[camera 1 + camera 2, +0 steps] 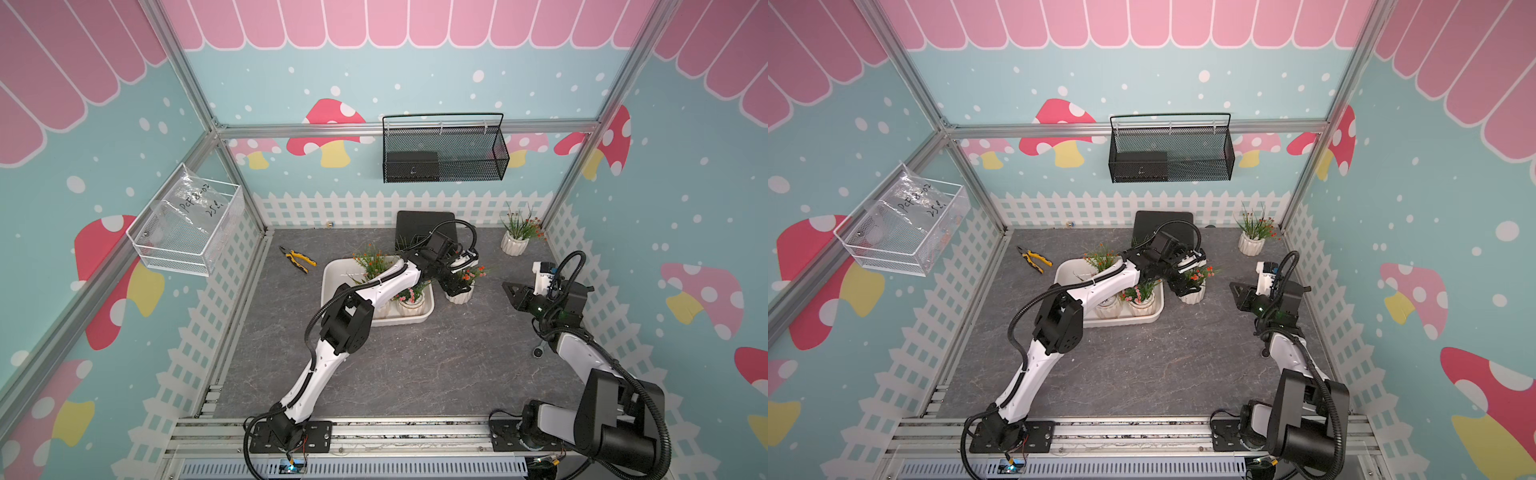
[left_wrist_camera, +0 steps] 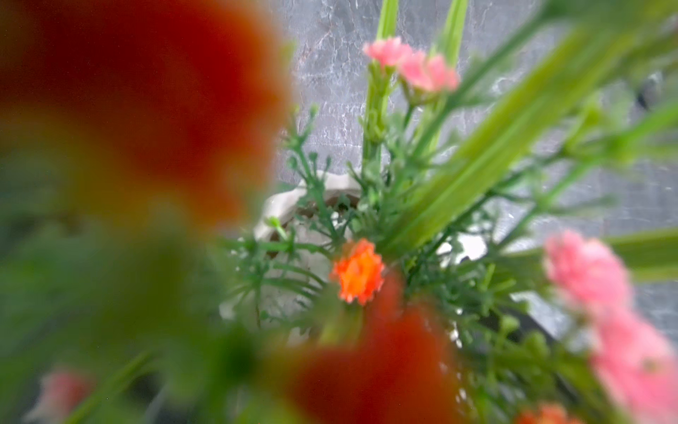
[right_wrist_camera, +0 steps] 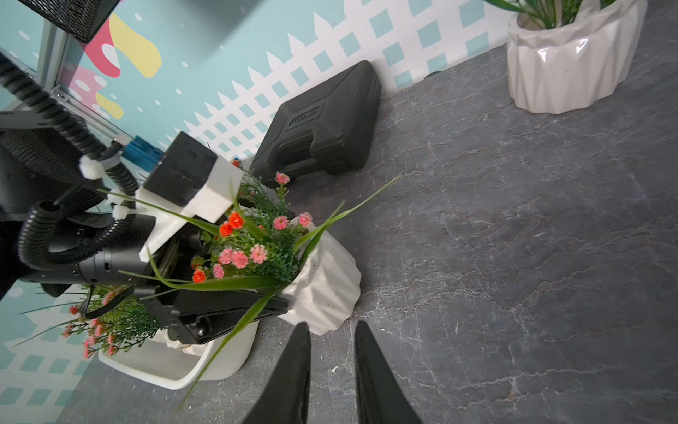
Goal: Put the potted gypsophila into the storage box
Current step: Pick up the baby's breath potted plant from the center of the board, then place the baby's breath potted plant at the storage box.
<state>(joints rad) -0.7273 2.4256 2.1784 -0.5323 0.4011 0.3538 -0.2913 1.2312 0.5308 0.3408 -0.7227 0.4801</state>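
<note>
The left arm point(image 1: 316, 374) rises from its base at the near edge of the table point(image 1: 415, 365), bends at the elbow and lays its white forearm across the storage box point(image 1: 337, 272); the wrist points down just beyond the box's right side. There the left gripper point(image 1: 454, 286) stands around one potted gypsophila point(image 1: 460, 296), a white ribbed pot with orange-red and pink flowers; this pot is on the table just beside the box, outside it. In the right wrist view one black finger point(image 3: 220, 312) lies along the side of this pot point(image 3: 324, 282), with its tip at the ceramic; the other finger is hidden behind the sprigs; the gripper straddles the pot widely, but whether it presses the pot cannot be told. The left wrist view is filled with blurred flowers, and a piece of white pot rim point(image 2: 312, 189) shows behind them.

Inside the box a pot with pink flowers point(image 1: 411, 305) stands at the near right corner; a second pot point(image 1: 382, 309) beside it is partly under the forearm; orange-flowered sprigs point(image 1: 370, 259) rise at the far side. A lone pot point(image 1: 514, 243) stands well apart, in the far right corner of the table.

The right arm point(image 1: 577, 345) is folded near its base; the right gripper point(image 3: 332, 326) points toward the middle of the table, apart from the pots; its fingers are a little spread, with nothing between them.
</note>
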